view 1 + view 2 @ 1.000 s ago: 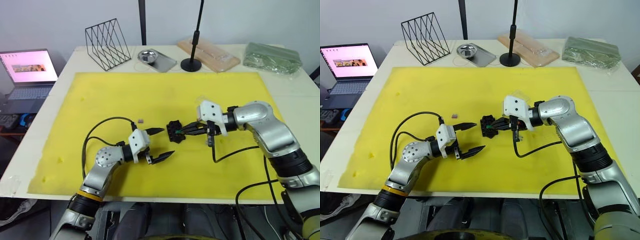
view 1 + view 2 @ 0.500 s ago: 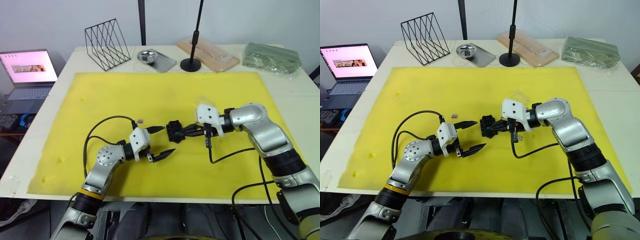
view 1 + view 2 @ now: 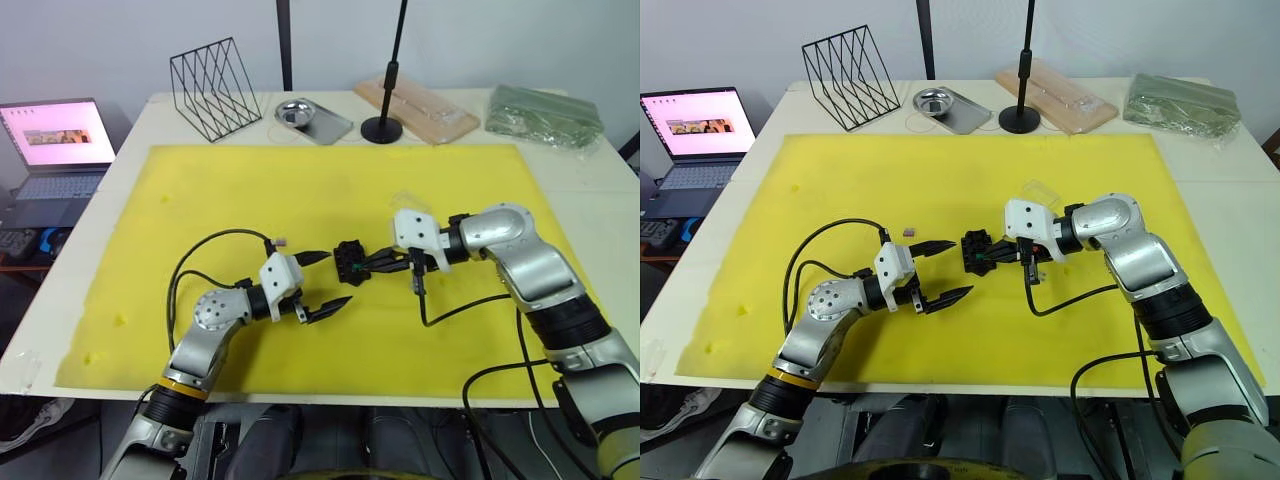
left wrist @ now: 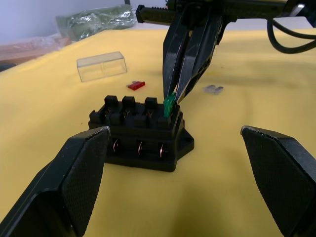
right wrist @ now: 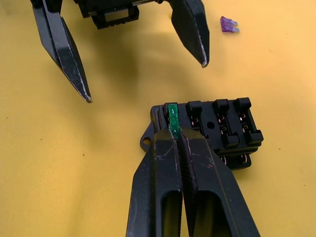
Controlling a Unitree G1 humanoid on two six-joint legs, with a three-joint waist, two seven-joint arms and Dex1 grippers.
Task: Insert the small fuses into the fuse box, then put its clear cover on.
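Note:
The black fuse box (image 3: 349, 262) sits mid-mat on the yellow mat (image 3: 330, 190). My right gripper (image 5: 175, 132) is shut on a green fuse (image 4: 169, 105), which stands upright at the box's end slot. How deep it sits I cannot tell. My left gripper (image 3: 335, 280) is open just left of the box, touching nothing. The clear cover (image 4: 101, 65) lies beyond the box, with a red fuse (image 4: 136, 85) and a grey fuse (image 4: 213, 89) near it. Another small greyish-purple fuse (image 5: 228, 23) lies by the left gripper.
Along the table's far edge stand a wire rack (image 3: 215, 88), a metal dish (image 3: 312, 118), a black stand base (image 3: 382, 128), a wooden board in a clear tray (image 3: 415, 108) and a green bag (image 3: 545, 115). A laptop (image 3: 55, 140) sits off the table's left.
My right gripper, holding the green fuse, has edged slightly left toward the fuse box. The left gripper has barely shifted and stays open.

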